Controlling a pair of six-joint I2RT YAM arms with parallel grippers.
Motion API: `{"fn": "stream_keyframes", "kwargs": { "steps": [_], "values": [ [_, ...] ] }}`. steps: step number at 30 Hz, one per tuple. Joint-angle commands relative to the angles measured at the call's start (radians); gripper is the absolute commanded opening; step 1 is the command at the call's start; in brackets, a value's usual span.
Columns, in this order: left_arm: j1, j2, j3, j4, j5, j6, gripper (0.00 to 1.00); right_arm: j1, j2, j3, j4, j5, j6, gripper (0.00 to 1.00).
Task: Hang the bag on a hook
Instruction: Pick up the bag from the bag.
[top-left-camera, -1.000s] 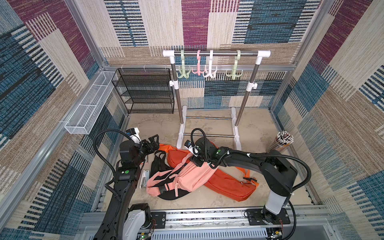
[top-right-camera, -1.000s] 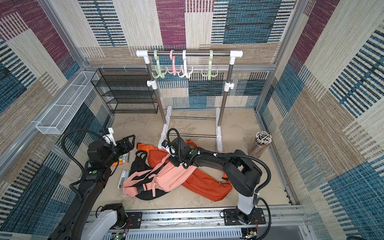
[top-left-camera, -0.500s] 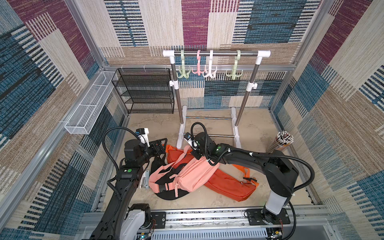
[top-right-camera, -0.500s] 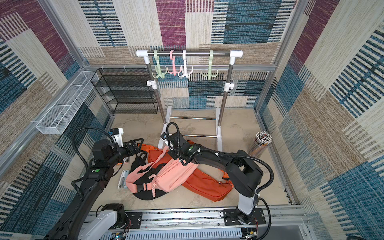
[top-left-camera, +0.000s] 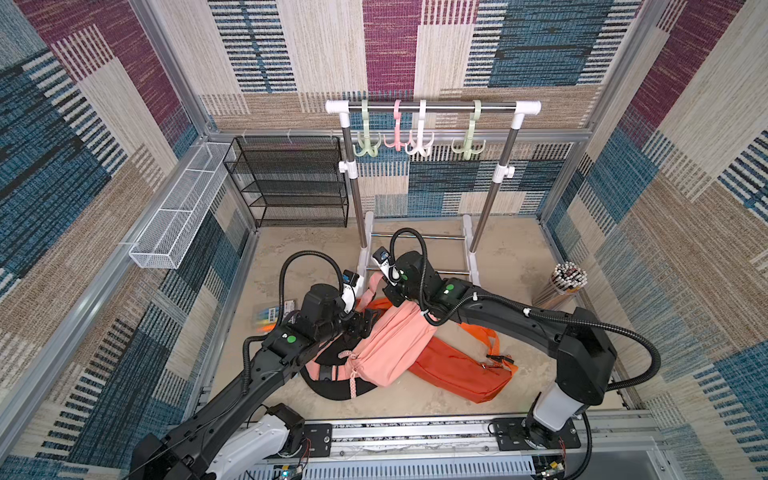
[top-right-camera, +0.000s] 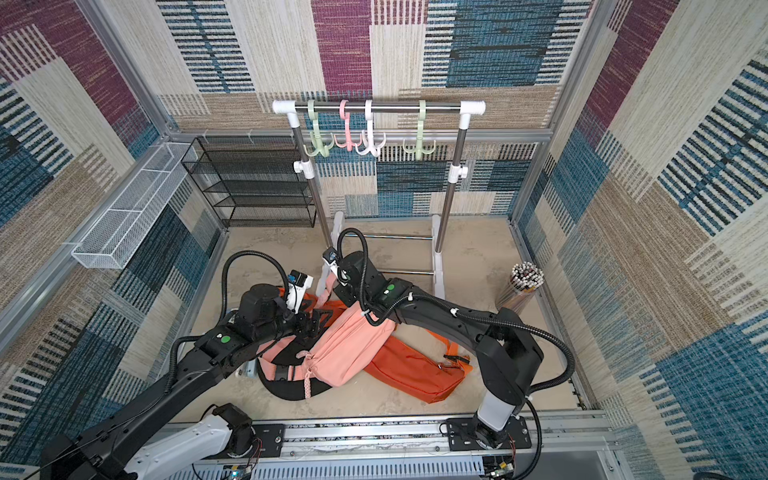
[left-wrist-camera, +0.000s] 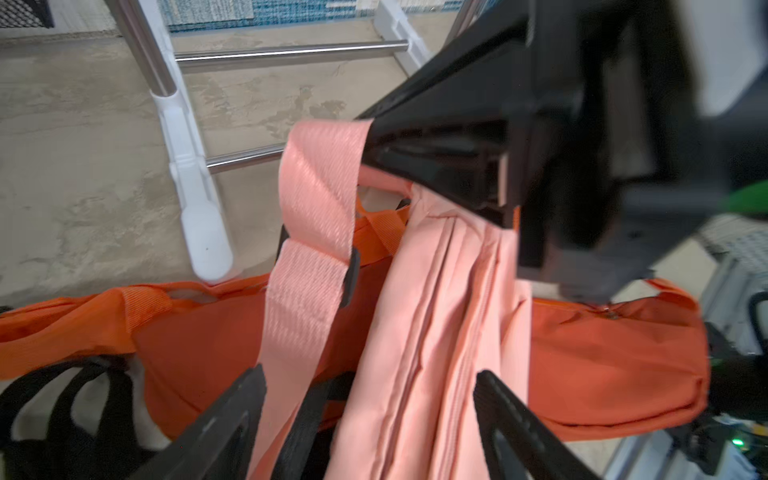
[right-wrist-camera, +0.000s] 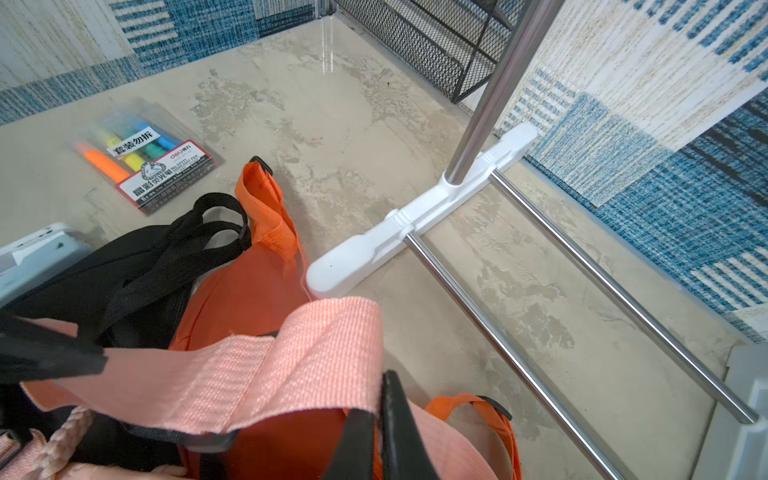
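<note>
The pink bag (top-left-camera: 390, 345) (top-right-camera: 345, 349) lies partly raised on an orange bag (top-left-camera: 457, 365) and a black bag (top-left-camera: 336, 386). My right gripper (top-left-camera: 383, 289) (right-wrist-camera: 374, 440) is shut on the pink bag's woven strap (right-wrist-camera: 249, 374) (left-wrist-camera: 320, 178), holding it up off the floor. My left gripper (top-left-camera: 368, 324) (left-wrist-camera: 370, 415) is open, its fingers (left-wrist-camera: 232, 415) standing either side of the pink bag's body and strap. Several hooks hang on the rack's rail (top-left-camera: 432, 108): green (top-left-camera: 365, 145), pink (top-left-camera: 395, 141), white (top-left-camera: 419, 145), green (top-left-camera: 469, 145). They are high above both grippers.
The rack's white foot (right-wrist-camera: 415, 220) and low steel bars (right-wrist-camera: 519, 365) sit just beyond the bags. A highlighter pack (right-wrist-camera: 145, 162) lies on the floor to the left. A black mesh shelf (top-left-camera: 291, 183), a white wire basket (top-left-camera: 174, 220) and a pencil holder (top-left-camera: 567, 278) line the walls.
My right gripper has shut on the pink strap and raised it toward the rack. My left arm has swung right until its open fingers straddle the pink bag.
</note>
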Motion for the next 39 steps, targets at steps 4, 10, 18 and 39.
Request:
{"fn": "stream_keyframes", "kwargs": {
  "steps": [4,10,18,39],
  "values": [
    [-0.046,0.052,-0.038,0.043,-0.361,0.039,0.81,0.000,-0.066,-0.025,0.023,-0.084,0.033,0.10],
    [-0.041,0.108,-0.059,0.197,-0.437,0.062,0.58,0.000,-0.143,-0.080,0.024,-0.158,0.048,0.10],
    [-0.041,0.155,0.099,0.115,-0.291,0.090,0.00,-0.001,-0.225,-0.187,0.070,-0.121,0.088,0.12],
    [-0.028,0.038,0.252,-0.003,-0.084,0.144,0.00,-0.038,-0.155,-0.359,0.420,0.093,0.149,0.28]
  ]
}}
